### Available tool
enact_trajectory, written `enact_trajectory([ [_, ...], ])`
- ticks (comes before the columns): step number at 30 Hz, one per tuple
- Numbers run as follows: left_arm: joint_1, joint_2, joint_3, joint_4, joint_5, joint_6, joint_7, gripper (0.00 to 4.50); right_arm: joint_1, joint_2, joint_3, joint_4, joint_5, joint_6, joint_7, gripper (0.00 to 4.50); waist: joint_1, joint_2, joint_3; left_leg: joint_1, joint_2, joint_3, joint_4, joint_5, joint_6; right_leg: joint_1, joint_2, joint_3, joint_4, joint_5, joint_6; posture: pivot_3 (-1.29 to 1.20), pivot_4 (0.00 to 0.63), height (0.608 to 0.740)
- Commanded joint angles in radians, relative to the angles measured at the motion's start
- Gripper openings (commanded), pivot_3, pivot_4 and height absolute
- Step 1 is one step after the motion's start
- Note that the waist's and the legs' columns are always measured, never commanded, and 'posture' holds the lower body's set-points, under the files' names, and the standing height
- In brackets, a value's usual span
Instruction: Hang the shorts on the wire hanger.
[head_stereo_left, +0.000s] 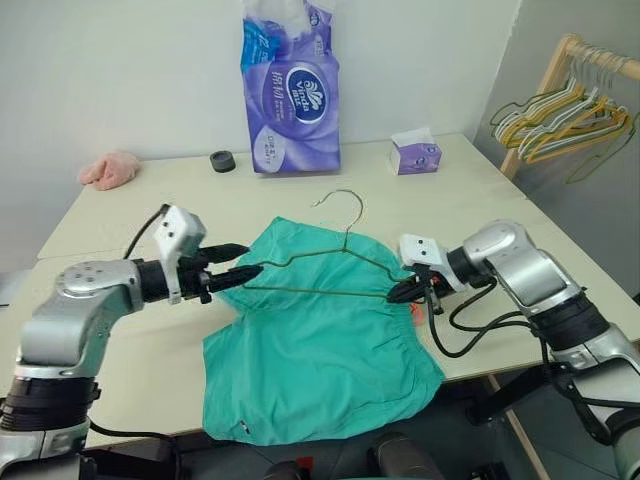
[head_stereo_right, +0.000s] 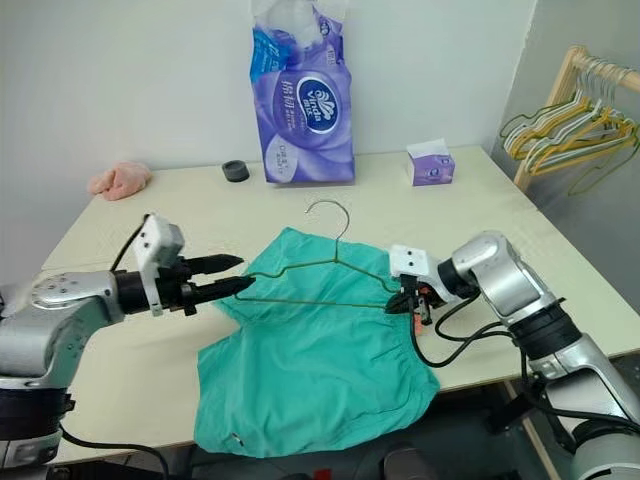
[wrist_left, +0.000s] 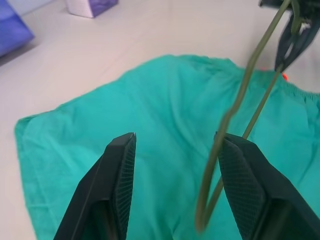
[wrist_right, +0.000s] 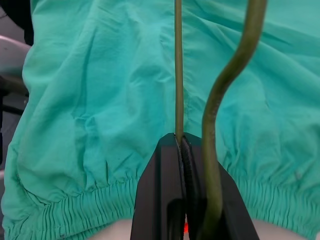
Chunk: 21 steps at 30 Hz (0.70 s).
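Shorts (head_stereo_left: 320, 365): lying flat on the tabletop (head_stereo_left: 120, 235), near hem hanging over the front edge, one pair.
Wire hanger (head_stereo_left: 335, 268): one, hovering just above the shorts, hook pointing toward the far side.
Right gripper (head_stereo_left: 398, 292): pinching the hanger's bottom wire at its right corner, fingers fully closed on it.
Left gripper (head_stereo_left: 250, 272): standing partly open at the hanger's left corner, the wire sitting between its fingers (wrist_left: 120, 165) without being squeezed.
Risk: hanger is being carried by one corner alone, so it may be swinging or twisting in that pinch; the free corner may be snagging the fabric and dragging the shorts off the edge.
Count: two grippers, one tissue pack (head_stereo_left: 290, 90), one tissue box (head_stereo_left: 415, 153), one pink cloth (head_stereo_left: 108, 168).
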Motion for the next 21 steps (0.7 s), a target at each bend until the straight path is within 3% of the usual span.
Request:
enact_trajectory([
  [1, -0.003, 0.003, 0.106, 0.02, -0.033, 0.013, 0.055, 2.61, 0.009, -0.032, -0.071, -0.047, 0.054, 0.075, -0.014, 0.0, 0.0, 0.0, 0.0, 0.0, 0.0, 0.0, 0.0, 0.0, 0.0, 0.0, 0.0, 0.0, 0.0, 0.0, 0.0, -0.23, 0.029, 0.74],
  [8, 0.156, -0.013, 0.151, -0.095, -0.123, 0.052, 0.03, 2.61, 0.133, -0.158, -0.247, -0.08, 0.155, 0.242, -0.078, 0.0, 0.008, 0.0, 0.0, 0.0, 0.0, 0.001, 0.0, -0.001, -0.001, 0.0, -0.001, 0.0, -0.002, 0.0, 0.0, -0.24, 0.034, 0.74],
  [12, 0.243, -0.029, 0.067, -0.199, -0.12, 0.01, -0.021, 2.61, 0.359, -0.234, -0.423, -0.187, 0.238, 0.39, -0.15, 0.0, 0.014, -0.002, 0.002, -0.003, 0.0, 0.0, 0.0, -0.001, -0.001, 0.0, -0.001, -0.001, -0.003, 0.0, 0.0, -0.29, 0.044, 0.74],
  [21, 0.197, -0.041, -0.03, -0.182, -0.072, -0.066, -0.032, 2.61, 0.736, -0.269, -0.718, -0.357, 0.39, 0.583, -0.25, 0.0, -0.016, 0.001, 0.006, 0.001, 0.002, 0.005, 0.0, -0.001, 0.0, 0.003, 0.002, 0.003, -0.002, -0.006, 0.004, -0.34, 0.05, 0.74],
])
